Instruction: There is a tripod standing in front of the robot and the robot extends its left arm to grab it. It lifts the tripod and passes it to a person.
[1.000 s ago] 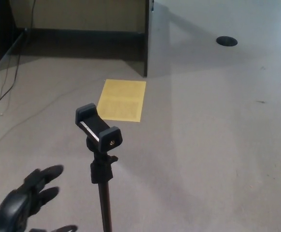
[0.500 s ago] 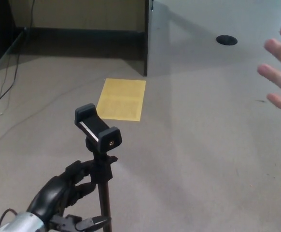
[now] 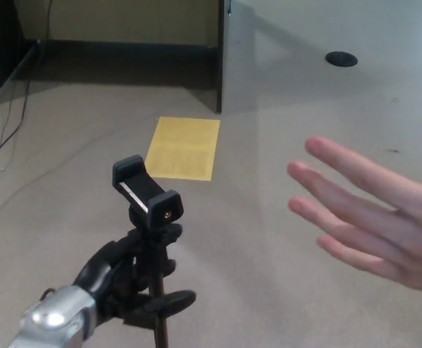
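Left hand (image 3: 127,272) open around tripod (image 3: 153,239) stem below phone clamp; tripod upright at lower centre, on grey floor (image 3: 269,239); person's open hand (image 3: 374,217) at right, apart from tripod.

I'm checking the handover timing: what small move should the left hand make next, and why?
Probably close the fingers on the tripod before lifting it. The left hand is still open around its pole below the phone clamp, and a person's hand waits open to the right.
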Robot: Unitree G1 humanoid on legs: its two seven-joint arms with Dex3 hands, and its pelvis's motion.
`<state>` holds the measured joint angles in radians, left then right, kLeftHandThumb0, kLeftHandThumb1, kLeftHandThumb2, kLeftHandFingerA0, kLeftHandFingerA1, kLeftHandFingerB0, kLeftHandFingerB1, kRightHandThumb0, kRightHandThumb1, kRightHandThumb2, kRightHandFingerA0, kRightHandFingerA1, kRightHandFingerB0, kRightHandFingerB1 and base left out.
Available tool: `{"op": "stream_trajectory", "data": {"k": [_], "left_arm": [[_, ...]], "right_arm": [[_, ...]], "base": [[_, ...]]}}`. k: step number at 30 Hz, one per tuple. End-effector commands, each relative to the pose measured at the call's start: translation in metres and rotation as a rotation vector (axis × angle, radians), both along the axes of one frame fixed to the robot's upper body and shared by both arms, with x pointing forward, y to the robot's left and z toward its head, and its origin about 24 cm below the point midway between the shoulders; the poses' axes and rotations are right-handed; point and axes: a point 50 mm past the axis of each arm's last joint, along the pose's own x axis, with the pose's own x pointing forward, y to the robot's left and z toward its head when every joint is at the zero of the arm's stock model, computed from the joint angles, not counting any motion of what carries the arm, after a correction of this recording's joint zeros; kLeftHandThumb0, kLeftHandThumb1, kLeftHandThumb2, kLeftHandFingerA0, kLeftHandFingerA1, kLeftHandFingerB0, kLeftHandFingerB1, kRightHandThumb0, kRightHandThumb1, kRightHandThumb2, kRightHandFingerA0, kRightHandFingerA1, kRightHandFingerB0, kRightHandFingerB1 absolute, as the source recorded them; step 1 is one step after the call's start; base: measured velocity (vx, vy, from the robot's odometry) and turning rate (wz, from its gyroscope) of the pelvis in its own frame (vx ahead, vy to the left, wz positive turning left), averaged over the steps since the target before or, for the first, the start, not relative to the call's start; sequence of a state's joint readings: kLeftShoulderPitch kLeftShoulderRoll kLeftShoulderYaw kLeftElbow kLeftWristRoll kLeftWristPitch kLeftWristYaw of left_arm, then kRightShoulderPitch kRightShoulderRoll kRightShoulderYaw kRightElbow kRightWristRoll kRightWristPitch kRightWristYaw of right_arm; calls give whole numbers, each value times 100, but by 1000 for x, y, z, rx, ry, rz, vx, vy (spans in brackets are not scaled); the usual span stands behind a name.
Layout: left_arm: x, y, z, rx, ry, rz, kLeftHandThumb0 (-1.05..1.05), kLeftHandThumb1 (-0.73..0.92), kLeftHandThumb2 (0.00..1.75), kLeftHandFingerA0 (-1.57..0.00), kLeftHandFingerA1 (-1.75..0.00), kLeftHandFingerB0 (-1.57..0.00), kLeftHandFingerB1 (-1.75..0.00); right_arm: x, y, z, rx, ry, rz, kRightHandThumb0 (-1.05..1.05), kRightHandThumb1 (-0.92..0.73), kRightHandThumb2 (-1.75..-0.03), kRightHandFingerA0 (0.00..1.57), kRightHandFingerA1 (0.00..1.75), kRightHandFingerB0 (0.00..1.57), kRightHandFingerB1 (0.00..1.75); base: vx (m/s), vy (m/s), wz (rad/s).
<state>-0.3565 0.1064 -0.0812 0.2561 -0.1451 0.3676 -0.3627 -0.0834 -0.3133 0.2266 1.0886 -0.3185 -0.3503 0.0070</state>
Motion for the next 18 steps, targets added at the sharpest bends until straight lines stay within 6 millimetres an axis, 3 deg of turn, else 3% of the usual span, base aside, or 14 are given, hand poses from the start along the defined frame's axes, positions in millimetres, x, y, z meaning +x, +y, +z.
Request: {"op": "stream_trajectory", "data": {"k": [1, 2, 3, 6, 7, 10, 13, 14, 15, 16, 17, 18], "left_arm": [[10, -12, 0, 33, 65, -20, -29, 29, 85, -3, -47, 0, -48], [13, -16, 1, 54, 59, -27, -30, 27, 84, -3, -47, 0, -48], [14, -20, 1, 66, 50, -40, -53, 37, 71, -28, -48, -2, -22], [16, -29, 2, 38, 61, -53, -52, 37, 71, -28, -49, -2, -22], [15, -32, 1, 18, 75, -46, -45, 45, 54, -32, -39, -7, -22], [12, -40, -4, -29, 114, -33, -41, 46, 55, -30, -38, -6, -21], [10, -44, -9, -45, 126, -41, -43, 41, 66, -41, -49, -6, -22], [9, -46, -11, -20, 101, -47, -25, 58, 57, -63, -48, -11, -26], [8, -47, -13, -3, 79, -47, -22, 69, 60, -73, -50, -23, -29], [8, -47, -14, 7, 61, -42, -22, 69, 60, -73, -50, -23, -29], [7, -49, -16, -1, 48, -35, -9, 85, 65, -98, -70, -64, -43], [6, -49, -16, 18, 5, -38, -4, 88, 65, -102, -90, -79, -53]], "right_arm": [[0, 1, 1, 7, -17, 3, -39, -69, -61, 65, 41, 45, 35], [0, 1, 2, 4, -24, 6, -40, -68, -60, 66, 41, 45, 35], [1, 1, 2, 3, -25, 5, -40, -68, -61, 68, 42, 45, 35], [3, 1, 2, -4, -13, 10, -40, -69, -61, 66, 41, 45, 35], [3, 1, 2, -17, -8, 25, -40, -71, -62, 69, 42, 46, 36], [4, 2, 2, -18, -2, 34, -39, -71, -62, 69, 42, 48, 36], [3, 1, 3, -26, -5, 42, -40, -72, -62, 70, 43, 48, 36], [2, 1, 3, -20, -11, 43, -39, -71, -62, 72, 44, 49, 37], [2, 0, 3, -17, -17, 45, -38, -71, -62, 71, 43, 49, 37], [2, 1, 4, -17, -21, 47, -38, -71, -62, 71, 43, 49, 37], [3, 1, 4, -25, -24, 48, -39, -71, -62, 69, 43, 50, 37], [4, 1, 4, -31, -23, 43, -39, -71, -62, 70, 43, 50, 37]], "base": [[0, 0, 0], [0, 0, 0], [0, 0, 0], [0, 0, 0], [0, 0, 0], [0, 0, 0], [0, 0, 0], [0, 0, 0], [0, 0, 0], [0, 0, 0], [0, 0, 0], [0, 0, 0]]}}
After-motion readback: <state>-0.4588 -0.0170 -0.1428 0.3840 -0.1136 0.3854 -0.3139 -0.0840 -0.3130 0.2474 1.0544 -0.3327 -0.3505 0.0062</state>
